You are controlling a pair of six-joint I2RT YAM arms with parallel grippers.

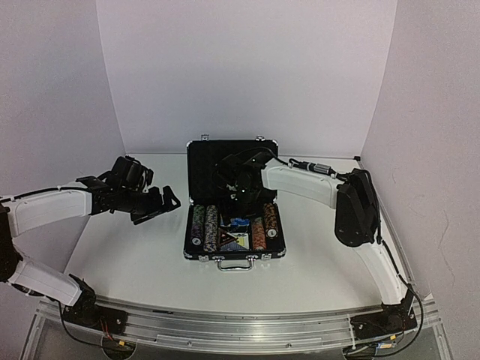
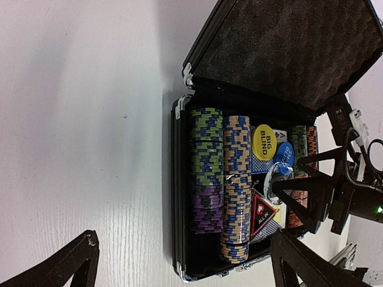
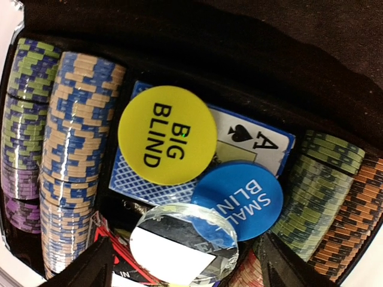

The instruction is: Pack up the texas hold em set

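The black briefcase (image 1: 234, 256) lies open mid-table, its foam lid (image 1: 206, 169) upright. Rows of striped poker chips (image 3: 75, 149) fill both sides. Between them blue-backed card decks (image 3: 140, 179) carry a yellow "BIG BLIND" disc (image 3: 166, 134) and a blue "SMALL BLIND" disc (image 3: 239, 200). A clear round disc (image 3: 182, 251) lies tilted just below those two, between the spread fingers of my right gripper (image 3: 185, 266), which touch neither side of it. The dark triangular "ALL IN" button (image 2: 261, 212) rests beside it. My left gripper (image 1: 169, 201) hovers open and empty to the left of the case.
White walls close in the table at the back and on both sides. My right arm (image 1: 300, 184) reaches over the case from the right. The case's silver handle (image 1: 234, 264) faces the near edge.
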